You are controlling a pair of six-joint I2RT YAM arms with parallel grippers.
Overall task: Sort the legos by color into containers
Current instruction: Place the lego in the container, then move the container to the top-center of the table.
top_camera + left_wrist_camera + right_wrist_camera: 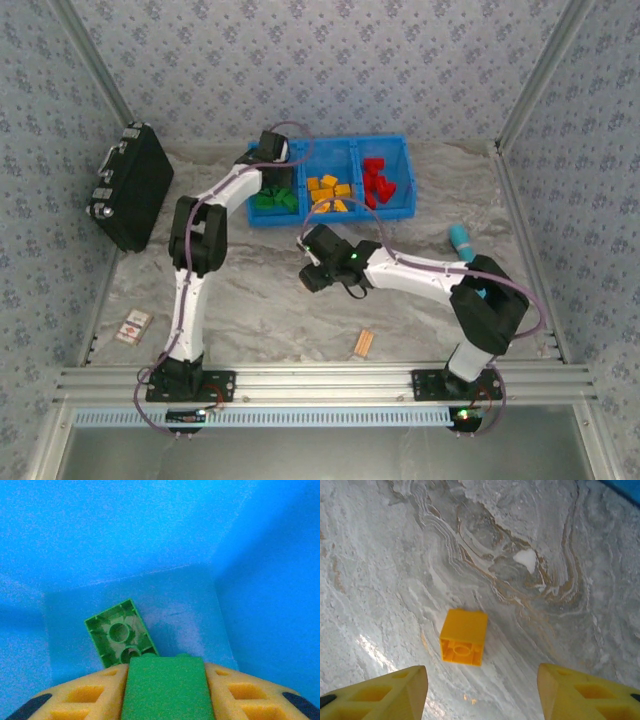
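The blue bin (400, 150) has three compartments: green legos (272, 200) on the left, orange-yellow legos (330, 193) in the middle, red legos (378, 180) on the right. My left gripper (268, 158) is down inside the far end of the left compartment. In the left wrist view the left gripper (166, 672) is shut on a green lego (166, 690), just above the blue floor, where another green lego (120, 635) lies upside down. My right gripper (315, 268) hovers over the table. It is open (482, 680) above a yellow lego (463, 636) lying on its side.
A black case (135, 185) lies at the far left. A teal object (462, 240) rests right of the bin. A pale orange striped piece (363, 343) and a small card (133, 326) sit near the front rail. The marble tabletop (545, 555) surrounds the yellow lego.
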